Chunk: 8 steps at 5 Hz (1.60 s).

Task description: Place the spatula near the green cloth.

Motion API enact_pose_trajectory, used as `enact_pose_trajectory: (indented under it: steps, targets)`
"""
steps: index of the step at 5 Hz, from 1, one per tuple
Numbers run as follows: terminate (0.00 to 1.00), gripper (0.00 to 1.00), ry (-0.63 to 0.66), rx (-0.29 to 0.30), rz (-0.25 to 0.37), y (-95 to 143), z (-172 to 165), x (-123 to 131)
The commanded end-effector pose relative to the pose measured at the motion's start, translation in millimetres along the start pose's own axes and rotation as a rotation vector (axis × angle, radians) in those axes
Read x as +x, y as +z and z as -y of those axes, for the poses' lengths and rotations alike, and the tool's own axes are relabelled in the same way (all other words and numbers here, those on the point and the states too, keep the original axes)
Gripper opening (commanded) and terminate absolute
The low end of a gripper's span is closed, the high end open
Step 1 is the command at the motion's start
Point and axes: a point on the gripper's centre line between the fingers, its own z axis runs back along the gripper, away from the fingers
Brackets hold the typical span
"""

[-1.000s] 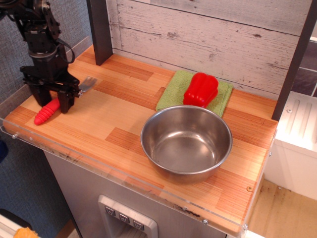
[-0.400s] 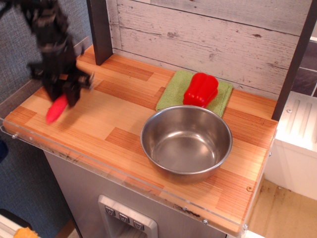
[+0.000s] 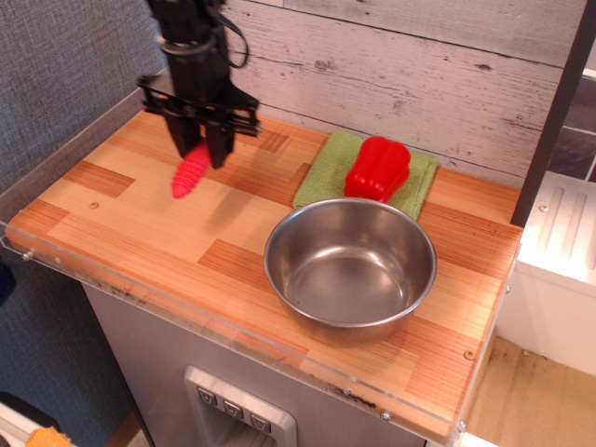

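Observation:
My gripper [image 3: 201, 149] is shut on the spatula [image 3: 191, 172] and holds it in the air above the counter. Its ribbed red handle hangs down to the lower left below the fingers. The grey tined head is hidden behind the gripper. The green cloth [image 3: 333, 166] lies flat near the back wall, to the right of the gripper, a short gap away. A red toy pepper [image 3: 377, 169] sits on top of the cloth.
A steel bowl [image 3: 350, 268] stands in front of the cloth, right of centre. A dark post [image 3: 189, 56] rises at the back left behind the arm. Another dark post [image 3: 553, 121] stands at the right. The wooden counter [image 3: 140, 223] ends at a clear front lip.
My gripper has lifted the spatula off the counter's left front and carried it right and toward the back, closer to the green cloth.

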Motion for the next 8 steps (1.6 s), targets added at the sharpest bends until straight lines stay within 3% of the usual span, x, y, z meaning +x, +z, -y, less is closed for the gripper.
enact_pose_trajectory:
  steps: [1,3,4,6,8]
  targets:
    - [0.00,0.00,-0.016,0.010,0.008,-21,14,31]
    - [0.00,0.00,-0.043,-0.018,-0.014,-34,33,36]
    - [0.00,1.00,-0.043,-0.017,0.000,-23,35,35]
    - [0.00,1.00,-0.064,-0.039,0.082,20,25,25]
    - [0.00,1.00,-0.142,-0.049,0.046,37,38,-14]
